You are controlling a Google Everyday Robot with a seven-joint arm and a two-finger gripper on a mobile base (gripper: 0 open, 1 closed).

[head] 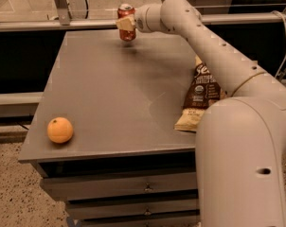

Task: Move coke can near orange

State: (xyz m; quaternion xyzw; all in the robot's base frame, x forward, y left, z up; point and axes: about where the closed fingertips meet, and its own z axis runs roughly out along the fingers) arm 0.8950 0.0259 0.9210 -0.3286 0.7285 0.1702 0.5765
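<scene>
Coke can point(127, 34) is grasped by the hand point(126, 23) at the far edge of the worktop point(110, 93), well apart from the orange point(60, 130) lying near the front left corner.

The coke can point(128, 34) is seen at the far edge of the grey table point(110, 93), clasped around its middle by the gripper point(126, 23). The can is held upright, and a small shadow is cast on the tabletop just under it, so that it appears to be raised slightly off the surface. The arm point(214, 51) is stretched from the near right across the table to the can. The orange point(60, 130) is found at the near left corner, well apart from the can. A brown snack bag point(200, 96) is laid flat by the right edge, partly hidden by the arm. Drawers point(133, 188) are seen below the tabletop.
</scene>
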